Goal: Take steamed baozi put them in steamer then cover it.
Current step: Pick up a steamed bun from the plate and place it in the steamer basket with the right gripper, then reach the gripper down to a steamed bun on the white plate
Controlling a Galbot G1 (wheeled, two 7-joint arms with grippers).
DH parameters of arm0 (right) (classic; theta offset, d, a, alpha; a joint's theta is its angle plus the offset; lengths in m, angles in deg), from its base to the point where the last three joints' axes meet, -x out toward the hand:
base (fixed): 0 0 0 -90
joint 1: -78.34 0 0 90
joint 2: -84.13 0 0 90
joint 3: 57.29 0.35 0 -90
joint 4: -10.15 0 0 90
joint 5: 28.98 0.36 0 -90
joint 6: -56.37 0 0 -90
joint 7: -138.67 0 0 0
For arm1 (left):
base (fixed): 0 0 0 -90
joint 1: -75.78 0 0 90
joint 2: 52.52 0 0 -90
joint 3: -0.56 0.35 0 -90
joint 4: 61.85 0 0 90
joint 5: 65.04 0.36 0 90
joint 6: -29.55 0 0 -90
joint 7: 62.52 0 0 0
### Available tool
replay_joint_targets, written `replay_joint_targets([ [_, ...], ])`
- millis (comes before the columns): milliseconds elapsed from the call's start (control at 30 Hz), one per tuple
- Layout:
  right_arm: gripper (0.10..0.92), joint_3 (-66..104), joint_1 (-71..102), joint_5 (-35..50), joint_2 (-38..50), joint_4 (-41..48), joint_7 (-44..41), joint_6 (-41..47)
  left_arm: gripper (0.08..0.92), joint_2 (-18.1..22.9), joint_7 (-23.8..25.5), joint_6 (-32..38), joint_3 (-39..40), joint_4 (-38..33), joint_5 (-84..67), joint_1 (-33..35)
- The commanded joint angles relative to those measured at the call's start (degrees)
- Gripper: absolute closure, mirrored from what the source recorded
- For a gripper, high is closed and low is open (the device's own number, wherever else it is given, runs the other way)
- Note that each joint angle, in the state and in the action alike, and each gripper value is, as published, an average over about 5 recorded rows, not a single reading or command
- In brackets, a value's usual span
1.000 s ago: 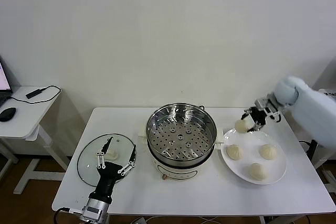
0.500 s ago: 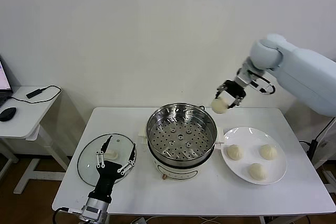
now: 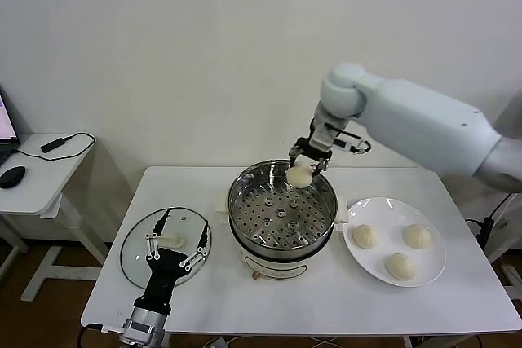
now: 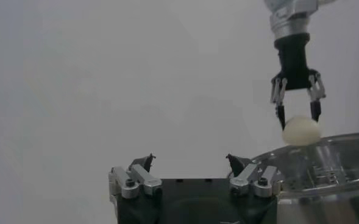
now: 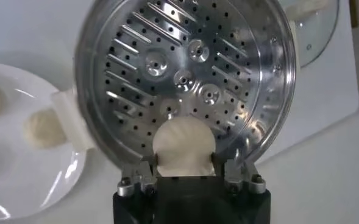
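My right gripper (image 3: pixel 300 169) is shut on one steamed baozi (image 3: pixel 299 177), a round cream-white bun, and hangs above the far part of the steamer (image 3: pixel 273 222). In the right wrist view the baozi (image 5: pixel 184 146) sits between the jaws, with the steamer's perforated tray (image 5: pixel 167 55) bare below. Three more baozi (image 3: pixel 364 236) (image 3: pixel 417 235) (image 3: pixel 400 266) lie on the white plate (image 3: pixel 390 244) right of the steamer. My left gripper (image 3: pixel 178 238) is open over the glass lid (image 3: pixel 139 250) at the table's left. The left wrist view shows its jaws (image 4: pixel 190 161) apart and holding nothing.
The glass lid lies flat, left of the steamer, with a white handle (image 3: pixel 169 240). The plate (image 5: pixel 21 176) reaches close to the table's right front edge. A small side table (image 3: pixel 33 173) with a mouse and a cable stands off to the left.
My right gripper has lifted the baozi from above the plate, swung up and leftward, and now holds it over the steamer. The left arm has hardly moved.
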Motion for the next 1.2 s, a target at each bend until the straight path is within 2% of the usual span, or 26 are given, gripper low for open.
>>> replay_joint_targets([
  [33, 0.406, 1.5, 5.7, -7.8, -6.8, 5.5, 2.9, -2.1, 0.177, -0.1, -0.1, -0.1, 0.0, 0.1, 0.1, 0.0],
  [267, 0.403, 3.6, 8.5, -11.0, -10.4, 11.1, 3.4, -3.9, 0.177, -0.4, -0.2, 0.0, -0.3, 0.1, 0.0, 0.2],
  [467, 0.384, 4.0, 9.2, -12.0, -11.7, 12.7, 3.6, -4.7, 0.177, -0.5, -0.3, 0.2, -0.4, 0.3, 0.0, 0.1],
  [567, 0.341, 3.9, 9.3, -12.1, -11.8, 12.7, 3.7, -4.9, 0.177, -0.5, -0.3, 0.2, -0.5, 0.2, -0.1, 0.1],
  [733, 0.225, 4.1, 8.7, -9.6, -9.6, 10.2, 2.6, -4.3, 0.177, -0.4, -0.4, 0.3, -0.7, 0.2, -0.1, 0.1],
  [867, 0.204, 4.7, 6.1, 0.5, -4.3, 5.2, -2.7, -0.4, 0.177, -0.4, -0.4, 0.3, -0.9, 0.3, -0.1, 0.1],
  [1000, 0.203, 5.2, 1.0, 14.8, 3.4, 1.7, -7.3, 8.2, 0.177, -0.5, -0.3, 0.2, -0.8, 0.3, 0.0, 0.0],
  [1200, 0.203, -4.7, -10.4, 31.1, 15.7, 2.2, -8.3, 21.2, 0.177, -0.5, -0.2, 0.1, -0.3, 0.1, 0.1, -0.2],
])
